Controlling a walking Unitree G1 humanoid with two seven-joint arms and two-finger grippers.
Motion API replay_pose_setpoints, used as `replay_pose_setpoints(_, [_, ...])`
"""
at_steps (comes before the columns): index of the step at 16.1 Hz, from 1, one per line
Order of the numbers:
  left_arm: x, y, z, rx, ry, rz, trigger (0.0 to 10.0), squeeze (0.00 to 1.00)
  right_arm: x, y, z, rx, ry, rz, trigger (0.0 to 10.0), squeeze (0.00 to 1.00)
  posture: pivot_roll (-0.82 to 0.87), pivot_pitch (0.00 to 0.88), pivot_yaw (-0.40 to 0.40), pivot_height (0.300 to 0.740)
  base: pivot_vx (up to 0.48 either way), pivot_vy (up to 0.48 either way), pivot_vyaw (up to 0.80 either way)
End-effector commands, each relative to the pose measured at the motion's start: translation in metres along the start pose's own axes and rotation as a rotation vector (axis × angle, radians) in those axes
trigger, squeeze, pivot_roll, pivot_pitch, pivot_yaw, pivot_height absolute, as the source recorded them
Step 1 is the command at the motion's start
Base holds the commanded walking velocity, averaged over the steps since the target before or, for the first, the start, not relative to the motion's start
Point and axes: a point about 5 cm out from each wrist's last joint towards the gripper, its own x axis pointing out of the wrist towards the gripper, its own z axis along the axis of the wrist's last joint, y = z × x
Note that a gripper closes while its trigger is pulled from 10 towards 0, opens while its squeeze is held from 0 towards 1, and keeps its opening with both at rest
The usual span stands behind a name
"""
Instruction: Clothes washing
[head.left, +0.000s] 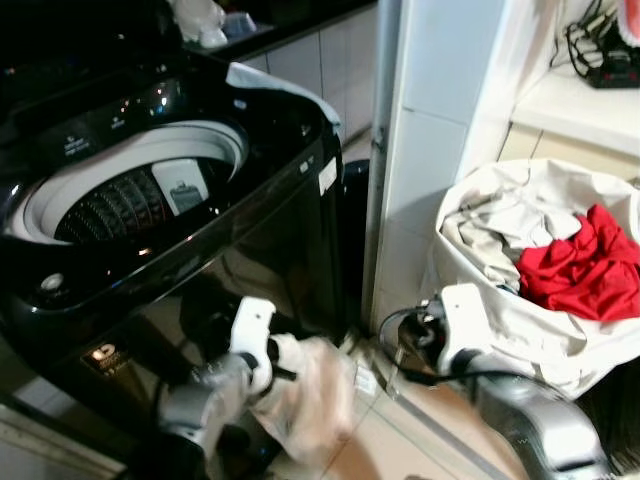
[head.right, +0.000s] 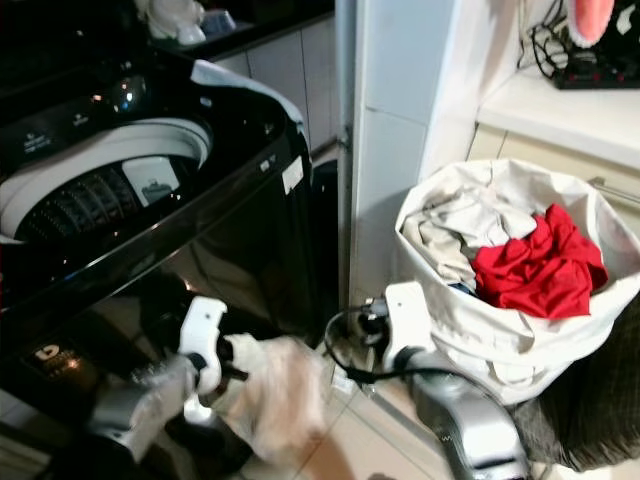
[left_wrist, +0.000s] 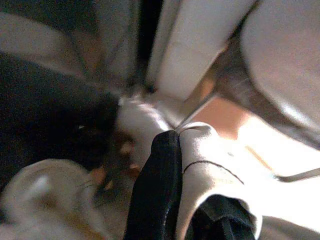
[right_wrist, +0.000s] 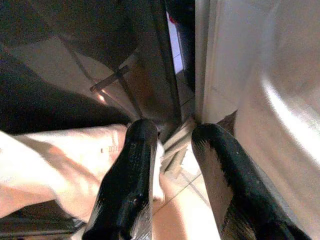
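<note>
A black top-loading washing machine stands on the robot's left with its lid up and the ribbed drum exposed and, as far as can be seen, without clothes in it. To the right, past a white tiled pillar, a white laundry bag sits on the floor, full of pale garments with a red garment on top; a worktop with cables lies behind it. The step in hand appears to be loading: the left gripper is low in front of the machine's glossy front panel, closed on a pale cloth that hangs blurred below it; in the left wrist view one black finger presses against the fabric. The right gripper hangs between the machine and the bag with its fingers parted and nothing between them, just beside the bag's wall. Judging from this, most of the wash is still in the bag. The next move likely calls for raising the cloth well above the machine's front rim, carrying it over the drum opening and releasing it there, taking care that the dangling end does not snag on the rim.
</note>
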Motion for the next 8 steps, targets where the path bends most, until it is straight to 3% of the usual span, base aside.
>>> replay_pose_setpoints(1, [-0.001, 0.003, 0.008, -0.023, -0.073, -0.012, 10.0, 0.00, 0.005, -0.008, -0.011, -0.020, 0.010, -0.050, 10.0, 0.00, -0.07, 0.000, 0.063, 0.740, 0.000, 0.000, 0.00])
replay_pose_setpoints(4, [-0.003, 0.012, 0.012, -0.011, -0.128, 0.057, 10.0, 0.00, 0.010, 0.006, -0.022, -0.035, 0.020, -0.008, 10.0, 0.00, -0.05, 0.000, 0.042, 0.740, 0.000, 0.000, 0.00])
replay_pose_setpoints(6, [-0.002, 0.016, 0.004, 0.063, -0.108, 0.074, 10.0, 0.00, 0.016, 0.003, -0.032, -0.035, 0.034, -0.029, 10.0, 0.00, -0.04, 0.000, 0.040, 0.740, 0.000, -0.358, 0.00])
replay_pose_setpoints(8, [-0.002, 0.020, -0.001, 0.079, -0.086, 0.083, 10.0, 0.00, 0.019, 0.003, -0.040, -0.036, 0.065, -0.026, 10.0, 0.00, -0.04, 0.000, 0.042, 0.740, 0.000, -0.459, 0.00])
